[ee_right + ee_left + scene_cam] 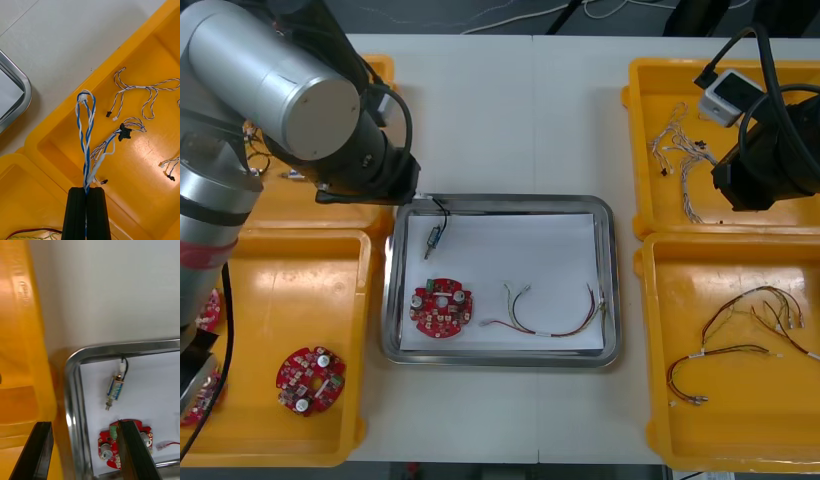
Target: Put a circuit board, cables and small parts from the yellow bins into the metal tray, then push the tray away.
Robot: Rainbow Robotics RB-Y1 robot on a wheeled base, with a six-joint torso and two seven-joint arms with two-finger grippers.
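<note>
Our right end effector (86, 190) pinches the twisted blue and white cable (85, 123), whose loop dangles just beyond its fingertips over a yellow bin (150, 48). We judge the cable light, limp and prone to snagging, so it is best held mid-length. Our left end effector (82, 425) hangs spread over the metal tray (71, 390) rim.

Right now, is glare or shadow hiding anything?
Front view: glints along the metal tray rim, the circuit board inside evenly lit. Right wrist view: soft highlights on the yellow bin floor, none over the blue and white cable in the right gripper. Left wrist view, left gripper open at the tray corner: rim mirrors orange, no glare on the small metal part.
</note>
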